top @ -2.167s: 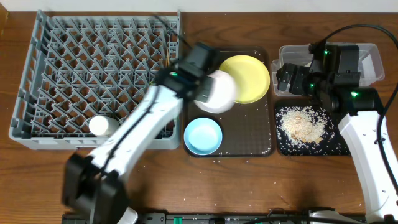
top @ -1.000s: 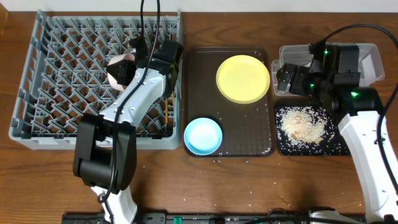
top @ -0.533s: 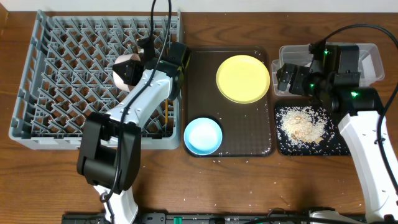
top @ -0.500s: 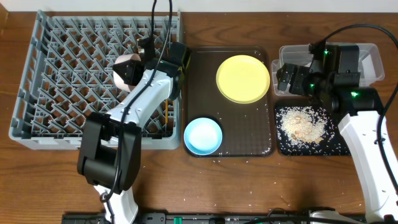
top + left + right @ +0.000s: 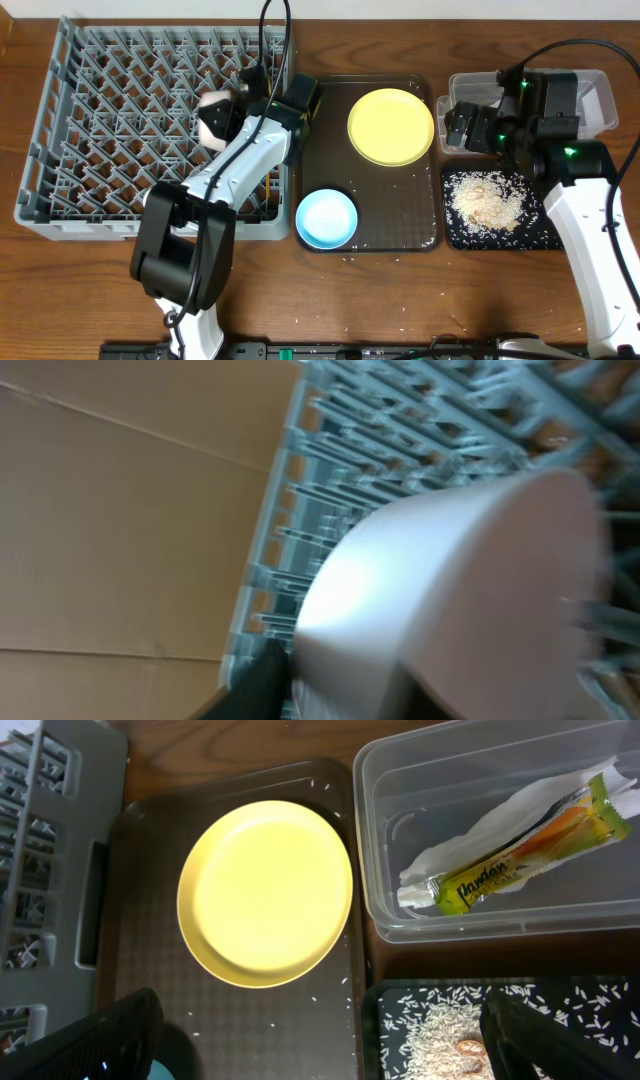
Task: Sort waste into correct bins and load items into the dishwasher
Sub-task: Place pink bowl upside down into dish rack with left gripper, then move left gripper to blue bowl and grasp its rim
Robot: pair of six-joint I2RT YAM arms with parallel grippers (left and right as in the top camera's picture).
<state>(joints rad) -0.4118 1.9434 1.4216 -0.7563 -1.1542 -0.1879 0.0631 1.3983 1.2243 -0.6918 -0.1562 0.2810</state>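
My left gripper (image 5: 240, 103) is slightly open around the rim of the white bowl (image 5: 214, 117) and holds it tilted over the right part of the grey dish rack (image 5: 110, 120). In the left wrist view the blurred white bowl (image 5: 450, 600) fills part of the frame, with two dark fingers (image 5: 262, 678) at its edge. The yellow plate (image 5: 391, 126) and the light blue bowl (image 5: 327, 218) sit on the brown tray (image 5: 395, 210). My right gripper (image 5: 320, 1055) is open and empty above the clear tub. The clear tub (image 5: 480, 920) holds the napkin (image 5: 470, 835) and the green-and-yellow wrapper (image 5: 520, 855). Rice (image 5: 487, 199) lies in the black tray (image 5: 450, 238). The cup and chopsticks are mostly hidden.
Loose rice grains are scattered on the brown tray. The left arm lies across the rack's right side. The right arm covers most of the clear tub (image 5: 603, 92) in the overhead view.
My left gripper carried the white bowl from the brown tray over to the rack, then shifted it a little to the right. The right arm has not moved.
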